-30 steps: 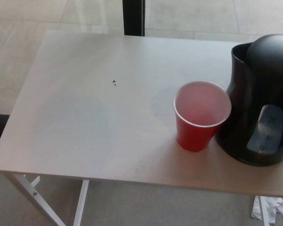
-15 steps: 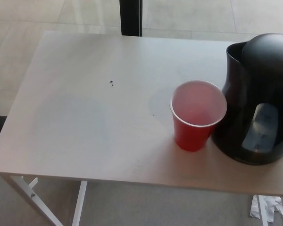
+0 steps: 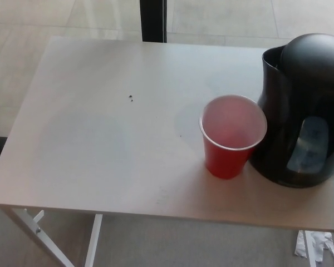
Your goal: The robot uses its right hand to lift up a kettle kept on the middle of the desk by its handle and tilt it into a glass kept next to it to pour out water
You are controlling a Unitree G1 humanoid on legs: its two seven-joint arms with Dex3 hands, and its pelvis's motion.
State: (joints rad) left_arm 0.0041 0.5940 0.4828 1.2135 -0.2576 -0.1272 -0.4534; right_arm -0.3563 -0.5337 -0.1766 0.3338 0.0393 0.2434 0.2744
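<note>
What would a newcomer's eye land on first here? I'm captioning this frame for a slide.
The big black kettle at the table's right edge, partly cut off by the frame, draws the eye first. Right against its left side stands a red plastic cup, open and upright. The rest of the pale table lies bare except for a tiny dark speck, and neither robot hand is in view.

A pale white desk [image 3: 100,150] on white metal legs [image 3: 42,236] is seen over a light tiled floor [image 3: 22,67]. A dark vertical post [image 3: 153,20] is set beyond the desk's far edge.
</note>
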